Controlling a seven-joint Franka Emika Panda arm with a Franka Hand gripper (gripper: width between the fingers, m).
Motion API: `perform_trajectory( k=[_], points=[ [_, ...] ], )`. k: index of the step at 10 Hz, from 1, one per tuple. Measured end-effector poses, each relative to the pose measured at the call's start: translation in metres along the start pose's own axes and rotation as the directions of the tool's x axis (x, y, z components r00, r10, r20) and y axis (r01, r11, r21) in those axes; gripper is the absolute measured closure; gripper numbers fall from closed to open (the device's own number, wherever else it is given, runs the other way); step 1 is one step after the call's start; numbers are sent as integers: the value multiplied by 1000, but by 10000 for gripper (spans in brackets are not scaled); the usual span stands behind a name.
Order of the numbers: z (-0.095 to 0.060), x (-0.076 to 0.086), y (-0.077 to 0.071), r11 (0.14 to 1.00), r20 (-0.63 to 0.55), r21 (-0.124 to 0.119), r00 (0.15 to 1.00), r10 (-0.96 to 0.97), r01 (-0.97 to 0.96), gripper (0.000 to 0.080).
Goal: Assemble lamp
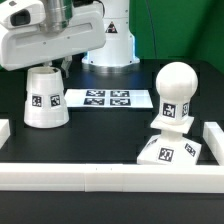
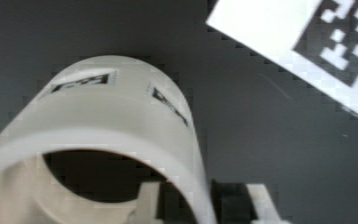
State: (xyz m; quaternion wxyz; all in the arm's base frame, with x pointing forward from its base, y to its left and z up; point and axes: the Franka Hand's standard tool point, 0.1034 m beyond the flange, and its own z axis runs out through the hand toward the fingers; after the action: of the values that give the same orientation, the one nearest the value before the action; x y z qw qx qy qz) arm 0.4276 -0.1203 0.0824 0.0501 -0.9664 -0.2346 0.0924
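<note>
The white cone-shaped shade [image 1: 45,100] stands upright on the black table at the exterior view's left. My gripper [image 1: 52,62] sits on its top rim. In the wrist view I look down into the shade [image 2: 105,120]; my gripper [image 2: 208,200] is shut on its wall, with one finger inside the opening and one finger [image 2: 261,198] outside. At the exterior view's right the rounded bulb [image 1: 175,90] stands upright on the flat square base [image 1: 168,151], well apart from the shade.
The marker board [image 1: 108,99] lies flat behind the shade and the base; one corner of the marker board [image 2: 318,45] shows in the wrist view. White border rails run along the front [image 1: 110,176] and the right side [image 1: 212,135]. The arm's white base [image 1: 112,45] stands at the back.
</note>
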Motion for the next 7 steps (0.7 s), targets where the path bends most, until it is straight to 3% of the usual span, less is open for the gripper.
perform_trajectory(
  k=[1,2,3,6,7],
  points=[
    [-6,10,-11,999,7,27,1000,23,-23,754],
    [-16,27,-24,995,6,66,997,71,-71,754],
    [-30,49,-34,989,0,90,993,115,-114,754],
    [-74,109,-39,972,4,105,978,209,-208,754],
    [-88,120,-36,971,4,109,977,211,-210,754]
  ],
)
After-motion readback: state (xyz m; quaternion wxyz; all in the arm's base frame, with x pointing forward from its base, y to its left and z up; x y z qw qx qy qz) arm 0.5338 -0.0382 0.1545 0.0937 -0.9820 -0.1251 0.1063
